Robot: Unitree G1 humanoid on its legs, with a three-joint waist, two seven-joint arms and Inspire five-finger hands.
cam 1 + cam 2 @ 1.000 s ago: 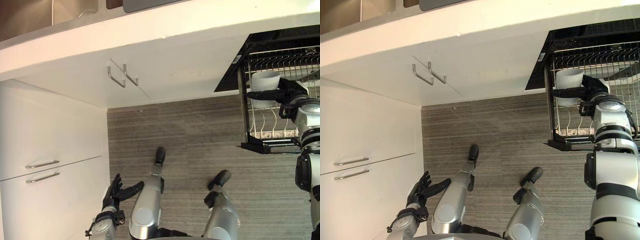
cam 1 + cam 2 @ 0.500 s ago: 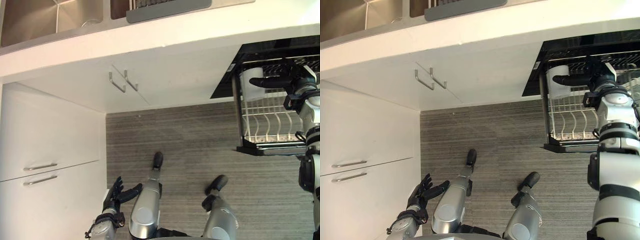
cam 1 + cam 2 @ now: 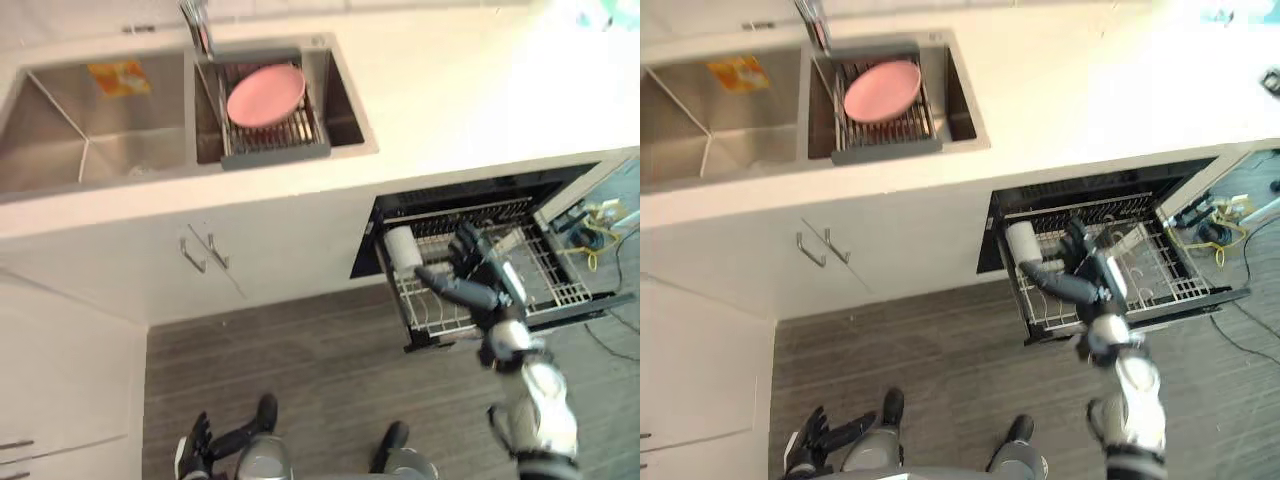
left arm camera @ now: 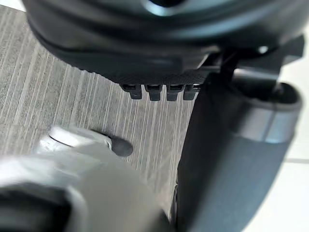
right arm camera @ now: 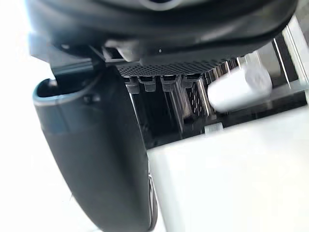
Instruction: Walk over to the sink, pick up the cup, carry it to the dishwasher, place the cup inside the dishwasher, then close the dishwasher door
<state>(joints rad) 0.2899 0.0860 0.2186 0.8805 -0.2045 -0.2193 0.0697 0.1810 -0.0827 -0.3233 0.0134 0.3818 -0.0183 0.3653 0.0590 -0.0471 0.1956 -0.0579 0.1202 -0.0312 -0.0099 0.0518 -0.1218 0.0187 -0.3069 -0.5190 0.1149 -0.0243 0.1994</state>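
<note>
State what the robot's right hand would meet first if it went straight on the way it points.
Likely the rear of the dishwasher rack. The open right hand hovers over it, and the cup sits slightly left of that line; depth is unclear.

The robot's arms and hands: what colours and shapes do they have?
The right arm is silver-grey, in rounded segments with dark bands at the joints. The right hand and left hand are dark, with slim fingers. Up close, the right thumb is thick, smooth and dark grey.
</note>
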